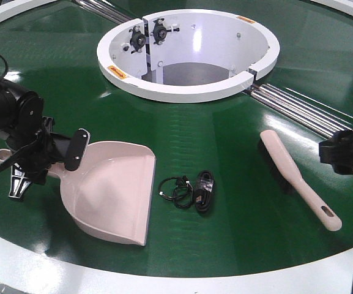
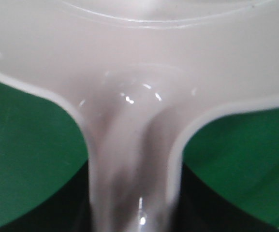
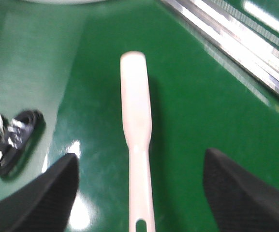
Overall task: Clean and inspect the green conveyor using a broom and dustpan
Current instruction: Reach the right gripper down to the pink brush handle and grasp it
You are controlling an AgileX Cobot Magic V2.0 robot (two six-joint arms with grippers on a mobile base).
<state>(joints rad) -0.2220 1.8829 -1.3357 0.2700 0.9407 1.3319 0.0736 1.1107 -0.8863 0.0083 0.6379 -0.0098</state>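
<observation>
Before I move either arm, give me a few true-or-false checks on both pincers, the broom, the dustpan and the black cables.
1. The right pincer is shut on the broom. False: its fingers stand open in the air, away from the handle, not touching it.
2. The left pincer holds the dustpan by its handle. True.
3. The black cables lie inside the dustpan. False: they lie on the green conveyor, between the dustpan and the broom.
4. The broom lies flat on the belt. True.
</observation>
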